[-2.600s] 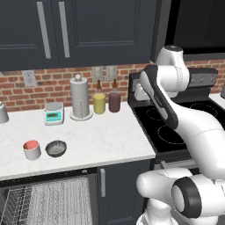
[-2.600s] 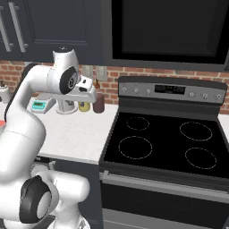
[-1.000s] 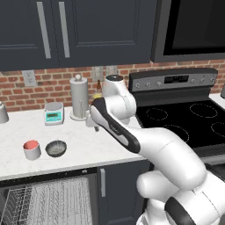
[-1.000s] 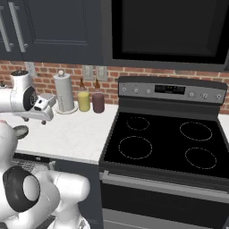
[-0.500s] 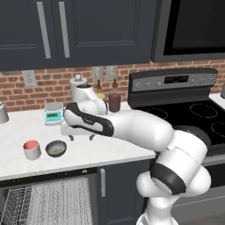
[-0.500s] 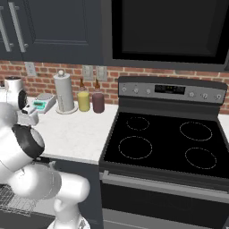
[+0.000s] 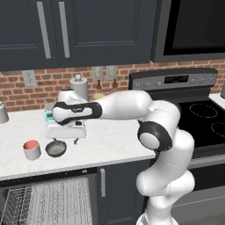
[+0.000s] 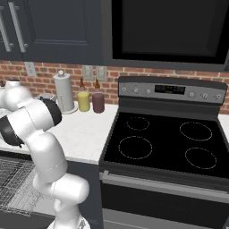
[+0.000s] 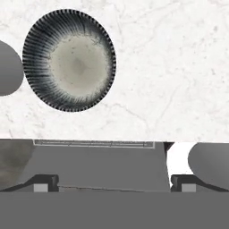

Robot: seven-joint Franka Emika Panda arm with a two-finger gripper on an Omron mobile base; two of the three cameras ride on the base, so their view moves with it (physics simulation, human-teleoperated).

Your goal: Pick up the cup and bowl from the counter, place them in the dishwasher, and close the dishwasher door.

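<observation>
White arm [image 7: 118, 105] now over bowl [image 7: 56, 148]

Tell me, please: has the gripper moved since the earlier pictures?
Yes. In the left base view the gripper has swung left from in front of the stove, across the counter, and now hangs open beside the bowl.

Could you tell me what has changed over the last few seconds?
The arm swung left from the stove side across the counter; its open gripper now hangs by the bowl, holding nothing. The cup, bowl and open dishwasher stayed put.
</observation>
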